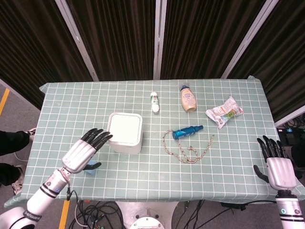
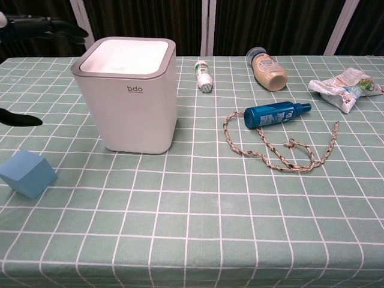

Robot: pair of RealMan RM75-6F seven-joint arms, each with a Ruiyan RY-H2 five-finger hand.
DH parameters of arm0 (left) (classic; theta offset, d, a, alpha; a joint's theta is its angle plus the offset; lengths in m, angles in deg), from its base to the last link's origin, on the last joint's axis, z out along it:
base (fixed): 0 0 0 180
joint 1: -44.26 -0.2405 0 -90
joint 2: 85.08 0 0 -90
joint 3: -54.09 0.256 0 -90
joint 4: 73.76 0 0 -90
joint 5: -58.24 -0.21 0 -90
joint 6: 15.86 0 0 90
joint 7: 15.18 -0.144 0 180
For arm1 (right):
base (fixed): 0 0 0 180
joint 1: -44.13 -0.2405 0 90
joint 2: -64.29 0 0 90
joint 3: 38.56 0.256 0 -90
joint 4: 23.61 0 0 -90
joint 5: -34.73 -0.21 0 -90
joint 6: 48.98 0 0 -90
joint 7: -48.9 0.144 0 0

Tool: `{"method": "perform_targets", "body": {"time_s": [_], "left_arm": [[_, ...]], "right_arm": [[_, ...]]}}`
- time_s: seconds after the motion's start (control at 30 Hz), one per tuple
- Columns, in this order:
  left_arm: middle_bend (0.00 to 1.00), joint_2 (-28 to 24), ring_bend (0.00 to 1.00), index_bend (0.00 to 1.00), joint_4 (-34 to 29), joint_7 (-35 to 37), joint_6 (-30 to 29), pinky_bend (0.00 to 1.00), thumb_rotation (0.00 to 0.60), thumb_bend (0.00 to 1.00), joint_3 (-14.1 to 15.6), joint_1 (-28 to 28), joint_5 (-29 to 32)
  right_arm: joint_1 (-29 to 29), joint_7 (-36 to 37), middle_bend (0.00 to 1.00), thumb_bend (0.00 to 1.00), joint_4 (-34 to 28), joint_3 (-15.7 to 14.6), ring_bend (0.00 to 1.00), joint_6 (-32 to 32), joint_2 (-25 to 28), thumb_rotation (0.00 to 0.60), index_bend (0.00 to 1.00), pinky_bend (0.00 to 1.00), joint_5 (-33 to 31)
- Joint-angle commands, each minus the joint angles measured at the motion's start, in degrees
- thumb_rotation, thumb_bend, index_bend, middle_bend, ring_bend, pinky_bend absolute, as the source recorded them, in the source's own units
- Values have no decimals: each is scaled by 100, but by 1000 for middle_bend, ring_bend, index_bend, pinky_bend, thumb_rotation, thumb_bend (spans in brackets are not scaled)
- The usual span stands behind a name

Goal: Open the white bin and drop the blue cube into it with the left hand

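Note:
The white bin [image 1: 125, 132] stands left of the table's middle with its lid down; the chest view shows its front [image 2: 129, 93]. The blue cube [image 2: 27, 174] lies on the cloth in front of and to the left of the bin. My left hand [image 1: 86, 150] hovers over the cube with fingers spread, holding nothing, its fingertips [image 1: 100, 137] close to the bin's left side. In the head view this hand hides most of the cube. My right hand [image 1: 278, 167] is open at the table's right edge, far from both objects.
A blue spray bottle [image 1: 187, 131] and a looped rope [image 1: 188, 149] lie right of the bin. Further back are a white tube [image 1: 154, 102], a tan sauce bottle [image 1: 188, 99] and a crumpled packet [image 1: 224, 111].

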Motion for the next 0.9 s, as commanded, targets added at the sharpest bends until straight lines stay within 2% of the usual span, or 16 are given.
{"method": "perform_targets", "body": {"time_s": [0.03, 0.4, 0.57, 0.9], "left_arm": [[102, 77, 59, 73, -67, -199, 228, 118, 600, 143, -90, 212, 58], [102, 212, 59, 73, -169, -664, 651, 117, 600, 143, -70, 563, 331], [186, 225, 59, 73, -174, -757, 752, 117, 600, 142, -68, 663, 486], [190, 282, 60, 73, -95, -842, 957, 117, 600, 142, 49, 811, 711]], "right_arm": [[13, 46, 0, 204, 45, 4, 0, -15, -21, 600, 0, 0, -14], [19, 196, 0, 206, 227, 17, 0, 11, -97, 600, 0, 0, -66], [12, 228, 0, 206, 262, 23, 0, 20, -120, 600, 0, 0, -71], [21, 257, 0, 207, 297, 25, 0, 16, -138, 600, 0, 0, -83]]}}
